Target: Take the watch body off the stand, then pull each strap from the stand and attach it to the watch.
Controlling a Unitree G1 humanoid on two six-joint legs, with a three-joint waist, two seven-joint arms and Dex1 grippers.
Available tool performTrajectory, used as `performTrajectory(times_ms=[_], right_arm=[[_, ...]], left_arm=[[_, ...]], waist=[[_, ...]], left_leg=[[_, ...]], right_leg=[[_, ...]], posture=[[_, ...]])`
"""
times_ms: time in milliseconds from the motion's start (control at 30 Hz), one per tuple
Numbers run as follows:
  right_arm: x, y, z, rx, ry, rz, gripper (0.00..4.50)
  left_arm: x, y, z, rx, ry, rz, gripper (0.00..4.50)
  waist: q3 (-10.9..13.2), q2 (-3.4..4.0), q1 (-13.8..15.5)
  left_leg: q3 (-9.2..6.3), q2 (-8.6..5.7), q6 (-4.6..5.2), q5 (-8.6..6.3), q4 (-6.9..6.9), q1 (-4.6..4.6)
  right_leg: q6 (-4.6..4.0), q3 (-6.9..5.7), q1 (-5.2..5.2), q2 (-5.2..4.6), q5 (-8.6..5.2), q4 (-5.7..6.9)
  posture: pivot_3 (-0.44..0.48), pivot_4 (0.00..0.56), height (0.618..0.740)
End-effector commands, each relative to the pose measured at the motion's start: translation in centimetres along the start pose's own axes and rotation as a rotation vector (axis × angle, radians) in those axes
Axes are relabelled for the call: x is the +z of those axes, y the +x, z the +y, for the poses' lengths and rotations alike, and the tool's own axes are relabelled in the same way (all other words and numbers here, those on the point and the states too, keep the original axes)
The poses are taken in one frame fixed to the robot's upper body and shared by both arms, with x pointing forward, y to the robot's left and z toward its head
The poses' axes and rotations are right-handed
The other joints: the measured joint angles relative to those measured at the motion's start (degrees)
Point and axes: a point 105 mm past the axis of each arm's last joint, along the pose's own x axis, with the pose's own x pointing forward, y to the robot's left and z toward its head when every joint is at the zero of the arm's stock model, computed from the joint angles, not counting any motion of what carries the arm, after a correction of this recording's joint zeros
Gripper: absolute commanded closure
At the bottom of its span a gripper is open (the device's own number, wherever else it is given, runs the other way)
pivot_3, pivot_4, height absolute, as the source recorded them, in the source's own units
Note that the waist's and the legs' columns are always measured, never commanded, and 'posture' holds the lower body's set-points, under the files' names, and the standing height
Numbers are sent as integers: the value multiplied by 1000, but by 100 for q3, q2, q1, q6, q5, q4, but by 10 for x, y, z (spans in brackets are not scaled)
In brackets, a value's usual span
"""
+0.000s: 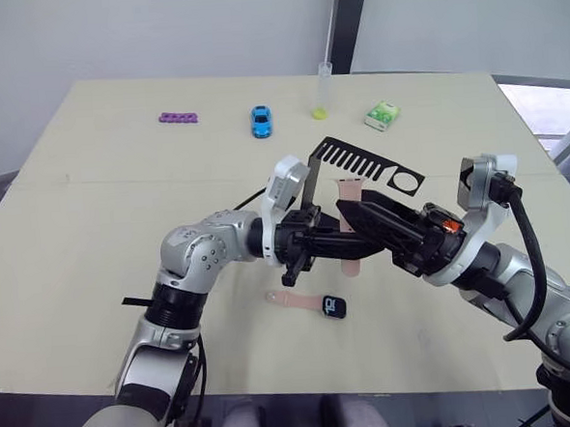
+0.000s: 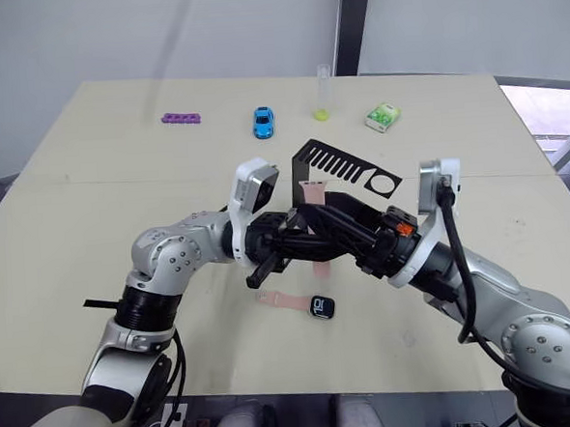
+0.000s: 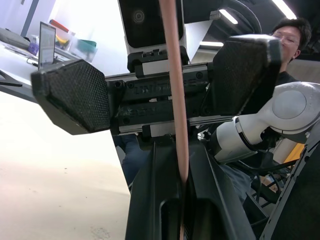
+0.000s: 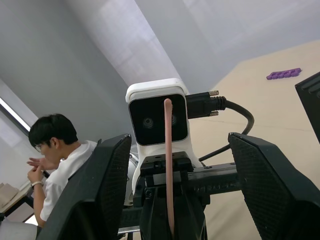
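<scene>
Beige surface [image 1: 90, 187] under grey walls; a seated person shows behind in the wrist views. Watch body [image 1: 333, 307] is off the stand [image 1: 364, 165], lying on the surface in front of it with one strap [image 1: 292, 299] apparently already joined. Second strap [image 1: 349, 231] is held just in front of the stand, between both arms: left gripper [image 3: 182, 192] clamped on its end, right gripper [image 4: 169, 150] spread wide around it. Left to do: attach it. Toy car [image 1: 261, 121], purple piece [image 1: 177, 116], green-white box [image 1: 382, 117] sit behind the stand.

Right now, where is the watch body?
In the left eye view the watch body lies flat on the table, near its front edge, below the two grippers, with one strap already joined on its left side.
</scene>
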Motion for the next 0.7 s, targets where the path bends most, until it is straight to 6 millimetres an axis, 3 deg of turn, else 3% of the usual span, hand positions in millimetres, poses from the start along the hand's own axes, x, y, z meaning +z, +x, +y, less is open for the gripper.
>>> performTrajectory(times_ms=[33, 267, 367, 700], right_arm=[[7, 2, 6, 20, -17, -22, 1203], [8, 2, 7, 29, -15, -18, 1203], [8, 2, 7, 30, -16, -15, 2026], [8, 3, 9, 35, -13, -22, 2026]], left_arm=[[8, 6, -7, -39, 58, 14, 4500], [8, 5, -6, -33, 61, 13, 4500], [9, 5, -6, -31, 63, 11, 4500], [9, 6, -7, -32, 76, 14, 4500]], waist=[[0, 0, 0], [0, 0, 1], [0, 0, 1], [0, 0, 1]], left_leg=[[0, 0, 0, 0, 0, 0], [-1, 0, 1, 0, 0, -1], [-1, 0, 7, -4, 0, -1], [-1, 0, 8, -4, 0, -1]], right_leg=[[0, 0, 0, 0, 0, 0], [0, 0, 0, 0, 0, -1], [0, 0, 0, 0, 0, -1], [0, 0, 0, -1, 0, -2]], posture=[[0, 150, 740], [0, 150, 740], [0, 150, 740], [0, 150, 740]])
